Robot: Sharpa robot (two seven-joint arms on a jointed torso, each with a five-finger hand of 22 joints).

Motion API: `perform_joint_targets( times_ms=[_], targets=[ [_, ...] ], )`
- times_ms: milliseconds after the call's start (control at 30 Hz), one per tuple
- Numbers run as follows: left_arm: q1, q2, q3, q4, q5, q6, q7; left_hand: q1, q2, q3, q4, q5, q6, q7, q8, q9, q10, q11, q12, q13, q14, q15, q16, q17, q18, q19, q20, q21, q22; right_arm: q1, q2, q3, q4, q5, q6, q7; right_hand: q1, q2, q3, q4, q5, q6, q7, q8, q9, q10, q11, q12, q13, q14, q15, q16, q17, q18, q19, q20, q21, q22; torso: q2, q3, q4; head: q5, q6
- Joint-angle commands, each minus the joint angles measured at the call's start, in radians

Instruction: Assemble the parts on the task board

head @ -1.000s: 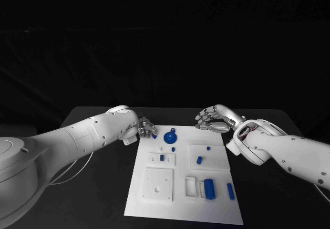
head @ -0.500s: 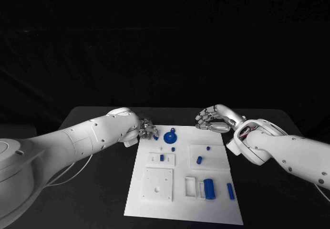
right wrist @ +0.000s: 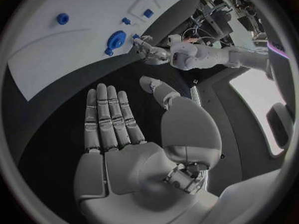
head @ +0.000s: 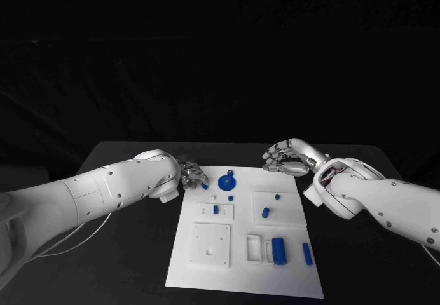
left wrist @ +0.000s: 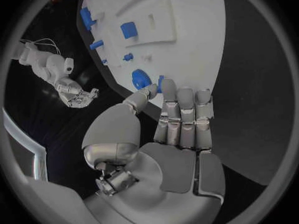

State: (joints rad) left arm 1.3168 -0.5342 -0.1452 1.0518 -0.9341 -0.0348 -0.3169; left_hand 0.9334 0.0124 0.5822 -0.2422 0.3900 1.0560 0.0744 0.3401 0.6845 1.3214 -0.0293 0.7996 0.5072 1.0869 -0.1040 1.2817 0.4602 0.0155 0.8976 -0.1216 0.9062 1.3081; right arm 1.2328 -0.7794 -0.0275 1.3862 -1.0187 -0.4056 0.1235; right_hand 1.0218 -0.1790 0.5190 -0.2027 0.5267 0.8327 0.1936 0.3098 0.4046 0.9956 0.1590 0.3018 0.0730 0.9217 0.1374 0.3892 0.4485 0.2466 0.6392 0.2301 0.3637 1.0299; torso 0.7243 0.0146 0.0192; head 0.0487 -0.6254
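Reaching in at ten o'clock of the task board (head: 243,279), the left hand (head: 192,174) has crept closer to a small blue part (head: 205,186) by the gear (head: 227,184) and now pinches it. The right hand (head: 286,159) waits empty at one o'clock.
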Motion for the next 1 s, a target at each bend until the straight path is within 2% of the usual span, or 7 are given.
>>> perform_joint_targets(
  times_ms=[33, 267, 600, 667, 700, 800, 1000],
  targets=[
    [0.004, -0.024, 0.001, 0.046, 0.013, -0.072, -0.001, 0.000, -0.013, 0.005, 0.002, 0.006, 0.061, -0.048, 0.076, 0.072, 0.060, -0.051, 0.003, 0.002, 0.053, -0.045, 0.005, 0.002, 0.007, 0.010, -0.107, 0.006, 0.019, 0.000, -0.002, 0.000, 0.003, -0.001, 0.004, 0.011, 0.005, -0.004, -0.003, 0.000, 0.005, -0.007, 0.002, 0.000, -0.001, 0.007, -0.002, -0.006, -0.001, 0.002, 0.004, -0.006, -0.001, -0.011, -0.006, 0.000, -0.004, 0.001, 0.000, 0.0000, -0.0003, 0.003, -0.001],
    [0.011, -0.101, 0.001, 0.160, -0.011, -0.114, -0.017, 0.000, -0.026, 0.007, 0.006, 0.021, 0.081, -0.056, 0.081, 0.082, 0.083, -0.058, 0.008, 0.009, 0.072, -0.053, 0.012, 0.009, 0.009, 0.026, -0.116, 0.016, 0.019, 0.000, -0.005, 0.000, 0.004, -0.001, 0.003, 0.011, 0.006, -0.005, -0.004, 0.000, 0.006, -0.007, 0.002, 0.000, -0.001, 0.007, -0.002, -0.007, -0.002, 0.002, 0.004, -0.006, -0.001, -0.011, -0.006, 0.001, -0.004, 0.002, -0.001, 0.0001, -0.0005, 0.007, -0.002],
    [0.010, -0.168, -0.009, 0.276, -0.022, -0.195, -0.035, 0.001, -0.035, 0.010, 0.009, 0.050, 0.092, -0.060, 0.079, 0.087, 0.091, -0.062, 0.011, 0.016, 0.083, -0.059, 0.014, 0.015, 0.009, 0.036, -0.122, 0.023, 0.019, 0.000, -0.010, 0.000, 0.003, -0.001, 0.004, 0.010, 0.007, -0.005, -0.004, 0.000, 0.006, -0.007, 0.002, 0.000, -0.001, 0.007, -0.002, -0.008, -0.002, 0.002, 0.004, -0.007, -0.002, -0.011, -0.006, 0.001, -0.004, 0.002, -0.001, -0.0006, 0.0008, 0.010, -0.005],
    [0.010, -0.181, -0.017, 0.301, -0.025, -0.215, -0.041, 0.001, -0.035, 0.010, 0.009, 0.050, 0.092, -0.060, 0.079, 0.087, 0.091, -0.062, 0.011, 0.016, 0.083, -0.059, 0.014, 0.015, 0.009, 0.036, -0.122, 0.023, 0.019, 0.000, -0.010, 0.000, 0.003, -0.001, 0.004, 0.010, 0.007, -0.005, -0.004, 0.000, 0.006, -0.007, 0.002, 0.000, -0.001, 0.007, -0.002, -0.008, -0.002, 0.002, 0.004, -0.007, -0.002, -0.011, -0.006, 0.001, -0.004, 0.002, 0.000, -0.0010, 0.0006, 0.010, -0.005],
    [0.010, -0.190, -0.026, 0.317, -0.029, -0.227, -0.042, 0.001, -0.035, 0.010, 0.009, 0.050, 0.092, -0.060, 0.079, 0.087, 0.091, -0.062, 0.011, 0.016, 0.083, -0.059, 0.014, 0.015, 0.009, 0.036, -0.122, 0.023, 0.019, 0.000, -0.011, 0.000, 0.004, -0.001, 0.004, 0.010, 0.007, -0.005, -0.004, 0.000, 0.006, -0.007, 0.002, 0.000, -0.001, 0.007, -0.002, -0.008, -0.002, 0.002, 0.004, -0.007, -0.002, -0.011, -0.006, 0.001, -0.004, 0.002, 0.000, -0.0009, 0.0006, 0.010, -0.005],
    [0.010, -0.206, -0.041, 0.349, -0.031, -0.260, -0.046, 0.001, -0.040, 0.011, 0.011, 0.066, 0.098, -0.061, 0.078, 0.088, 0.094, -0.063, 0.013, 0.020, 0.087, -0.060, 0.015, 0.017, 0.009, 0.038, -0.123, 0.026, 0.019, 0.000, -0.013, 0.000, 0.004, 0.000, 0.004, 0.010, 0.007, -0.005, -0.004, 0.000, 0.006, -0.008, 0.002, 0.000, -0.001, 0.007, -0.002, -0.008, -0.002, 0.002, 0.004, -0.007, -0.002, -0.011, -0.007, 0.001, -0.004, 0.002, -0.001, 0.0000, 0.0006, 0.012, -0.007],
    [0.010, -0.236, -0.082, 0.409, -0.033, -0.329, -0.048, 0.000, -0.047, 0.011, 0.017, 0.083, 0.106, -0.063, 0.077, 0.090, 0.097, -0.065, 0.019, 0.026, 0.092, -0.061, 0.018, 0.021, 0.009, 0.041, -0.126, 0.029, 0.019, 0.000, -0.013, 0.000, 0.003, 0.000, 0.004, 0.010, 0.007, -0.006, -0.004, 0.000, 0.006, -0.008, 0.002, 0.000, -0.001, 0.008, -0.002, -0.009, -0.003, 0.002, 0.004, -0.007, -0.002, -0.010, -0.007, 0.001, -0.004, 0.002, -0.001, 0.0002, 0.0003, 0.015, -0.011]
  ],
)
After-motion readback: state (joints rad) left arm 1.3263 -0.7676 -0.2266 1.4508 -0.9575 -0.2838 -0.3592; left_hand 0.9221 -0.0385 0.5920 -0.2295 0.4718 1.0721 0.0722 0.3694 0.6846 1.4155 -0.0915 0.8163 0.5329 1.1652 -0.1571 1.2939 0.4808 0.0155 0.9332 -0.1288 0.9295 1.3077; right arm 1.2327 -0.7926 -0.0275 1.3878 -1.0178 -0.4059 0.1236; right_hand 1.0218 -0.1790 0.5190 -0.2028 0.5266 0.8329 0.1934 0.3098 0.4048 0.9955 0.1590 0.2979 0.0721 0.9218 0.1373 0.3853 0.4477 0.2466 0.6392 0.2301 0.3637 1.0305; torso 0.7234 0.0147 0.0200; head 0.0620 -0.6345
